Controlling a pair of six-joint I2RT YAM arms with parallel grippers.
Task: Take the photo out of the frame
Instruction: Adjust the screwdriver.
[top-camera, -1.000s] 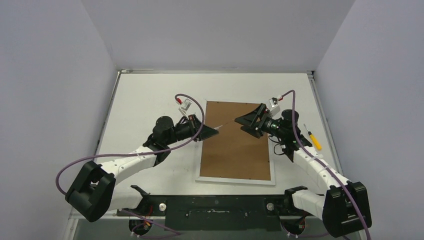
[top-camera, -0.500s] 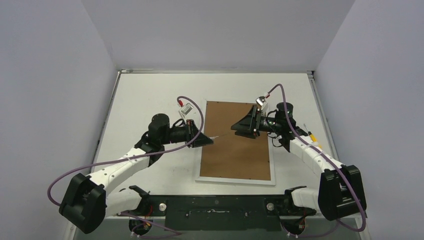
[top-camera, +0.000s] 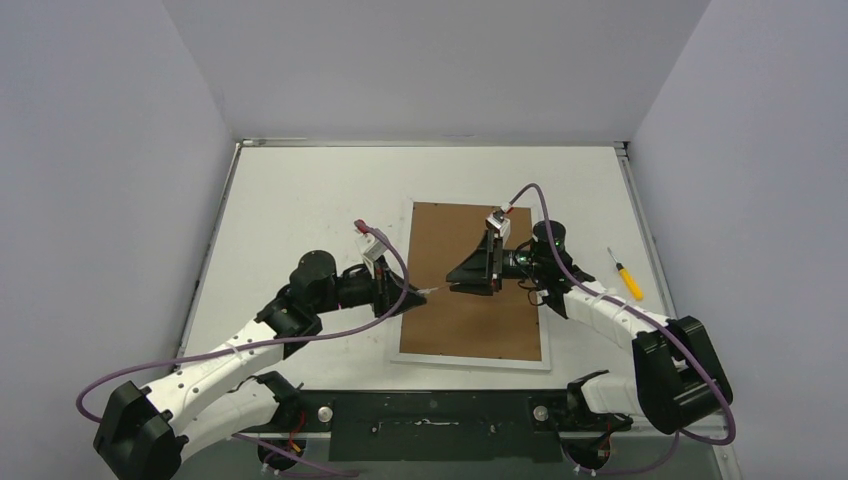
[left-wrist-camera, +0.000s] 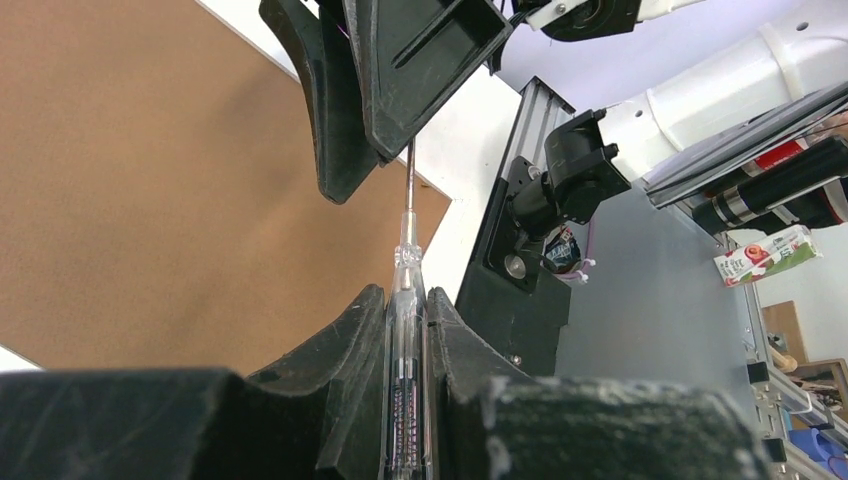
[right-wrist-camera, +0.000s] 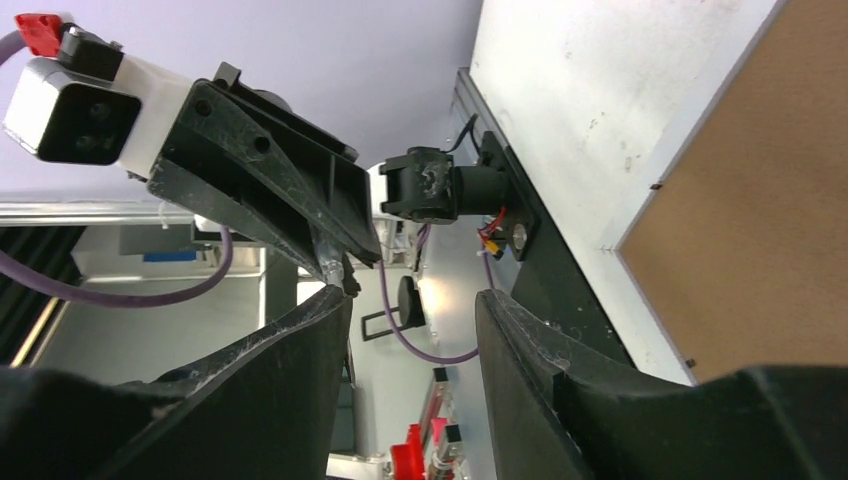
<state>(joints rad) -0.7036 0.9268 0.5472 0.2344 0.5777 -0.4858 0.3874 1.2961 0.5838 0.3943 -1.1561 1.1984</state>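
Toward the near edge of the table (top-camera: 300, 200) the frame (top-camera: 470, 325) is laid face down, back unopened; the photo is unseen, judged still inside. Above it a screwdriver (left-wrist-camera: 407, 385) is clamped in the left gripper (left-wrist-camera: 405, 300); the right gripper (right-wrist-camera: 415, 300) is closing at its tip.

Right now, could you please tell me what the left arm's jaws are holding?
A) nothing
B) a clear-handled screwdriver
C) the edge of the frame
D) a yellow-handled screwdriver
B: in the left wrist view the left jaws are clamped on the clear-handled screwdriver, while the yellow-handled screwdriver lies loose to the right of the frame.
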